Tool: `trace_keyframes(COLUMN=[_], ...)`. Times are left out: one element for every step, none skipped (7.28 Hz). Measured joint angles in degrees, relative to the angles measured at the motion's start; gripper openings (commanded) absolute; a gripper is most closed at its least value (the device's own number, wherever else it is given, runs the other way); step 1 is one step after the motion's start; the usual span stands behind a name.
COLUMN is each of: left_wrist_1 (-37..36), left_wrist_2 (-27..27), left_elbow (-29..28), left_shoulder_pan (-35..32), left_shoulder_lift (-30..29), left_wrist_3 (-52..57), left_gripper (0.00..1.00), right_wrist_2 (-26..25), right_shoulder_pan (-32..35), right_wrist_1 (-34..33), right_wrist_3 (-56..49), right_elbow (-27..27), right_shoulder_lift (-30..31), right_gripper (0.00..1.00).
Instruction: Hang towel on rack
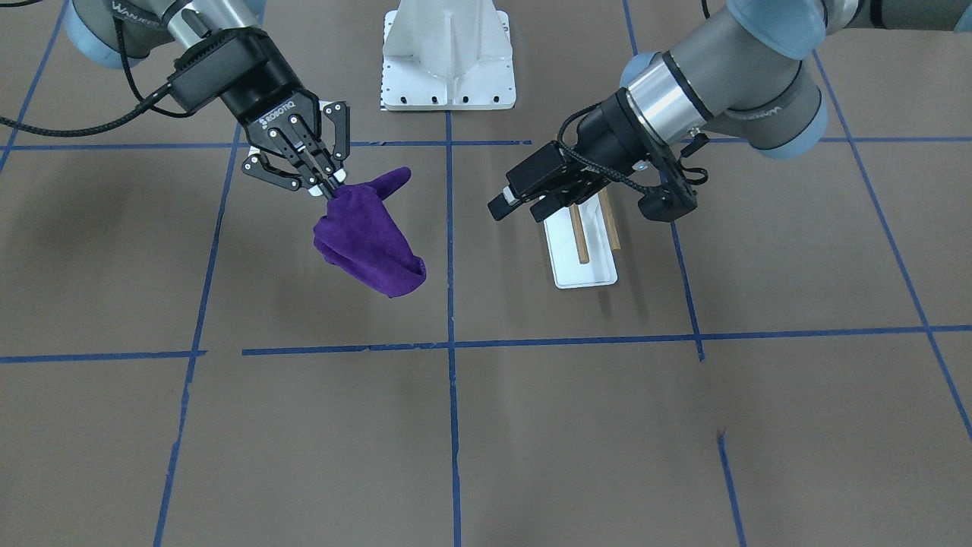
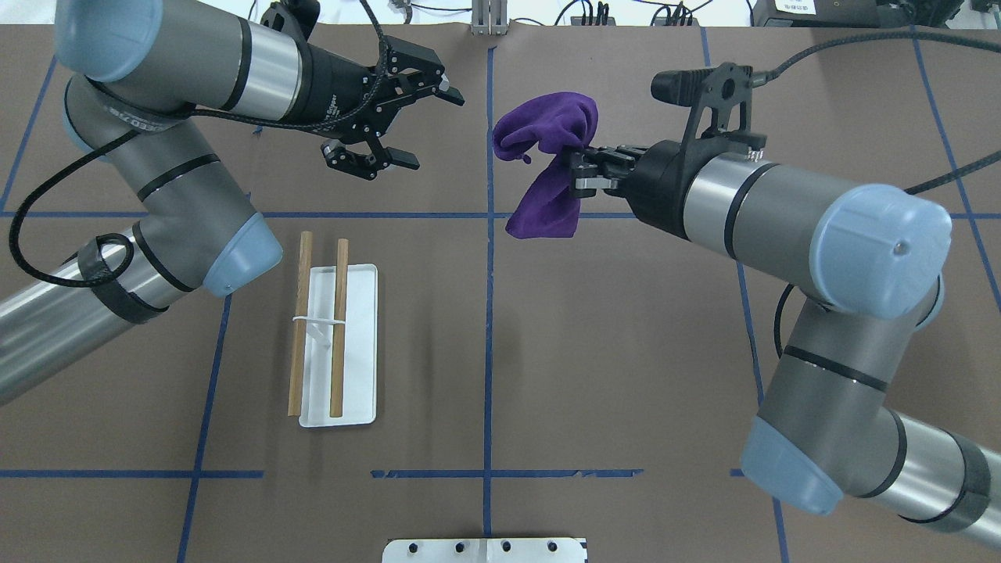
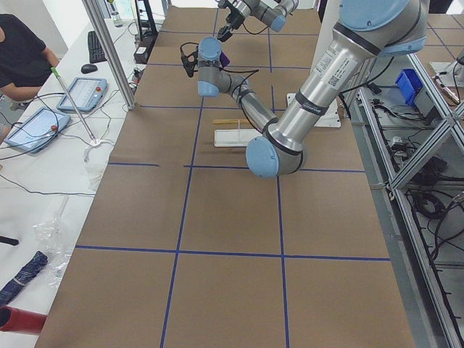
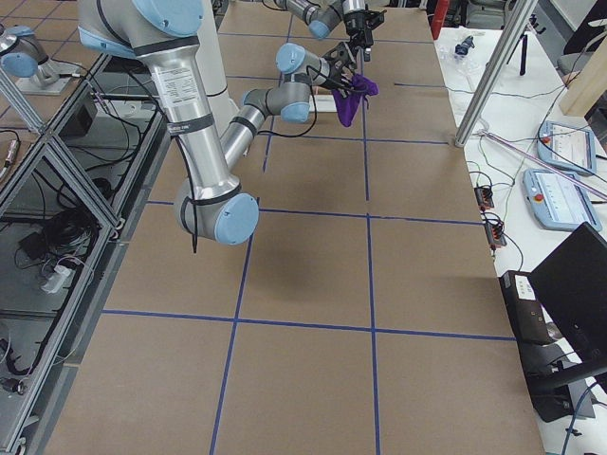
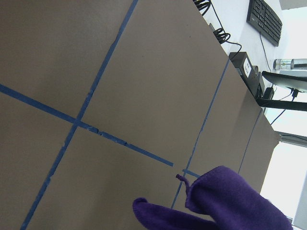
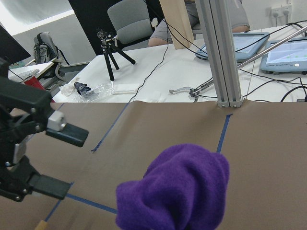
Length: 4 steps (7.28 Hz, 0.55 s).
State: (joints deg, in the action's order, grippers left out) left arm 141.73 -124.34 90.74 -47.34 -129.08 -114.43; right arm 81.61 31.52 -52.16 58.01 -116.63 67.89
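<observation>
The purple towel [image 2: 547, 156] hangs bunched from my right gripper [image 2: 577, 168], which is shut on its upper part above the table; it also shows in the front view [image 1: 368, 235]. The right gripper [image 1: 328, 190] holds it clear of the surface. The rack [image 2: 356, 344], a white tray with two parallel wooden rods [image 2: 339, 328], stands on the table at the left. In the front view the rack [image 1: 588, 270] is partly hidden under my left arm. My left gripper [image 2: 430, 129] is open and empty, in the air beyond the rack, its jaws facing the towel. The towel [image 5: 230, 206] fills the left wrist view's lower edge.
A large white bolted pedestal [image 1: 448, 61] stands at the robot's side of the table. Blue tape lines [image 2: 489, 313] grid the brown table cover. In the right wrist view the left gripper's fingers [image 6: 67, 134] show left of the towel [image 6: 177, 191]. Operators' desks with tablets lie beyond the far edge.
</observation>
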Motion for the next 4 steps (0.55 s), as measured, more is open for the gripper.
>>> trace_keyframes(left_wrist_1=[0.0, 0.0, 0.0, 0.0], left_wrist_2=[0.4, 0.5, 0.6, 0.6], left_elbow=[-1.1, -1.8, -2.3, -2.7], left_shoulder_pan=[0.1, 0.3, 0.6, 1.1], left_shoulder_lift=[-1.1, -2.1, -2.8, -3.5], left_wrist_3=[-1.0, -1.7, -2.1, -2.3], left_gripper=[1.00, 1.00, 1.00, 0.99], right_wrist_2=[-2.4, -3.7, -4.4, -4.8], right_shoulder_pan=[-1.8, -2.8, -3.4, -3.6], right_wrist_1=[0.0, 0.0, 0.0, 0.0], right_wrist_3=[0.1, 0.1, 0.1, 0.1], right_elbow=[-0.4, -0.5, -0.6, -0.6], right_shoulder_lift=[0.0, -0.1, -0.1, -0.3], right_gripper=[0.00, 0.00, 0.00, 0.00])
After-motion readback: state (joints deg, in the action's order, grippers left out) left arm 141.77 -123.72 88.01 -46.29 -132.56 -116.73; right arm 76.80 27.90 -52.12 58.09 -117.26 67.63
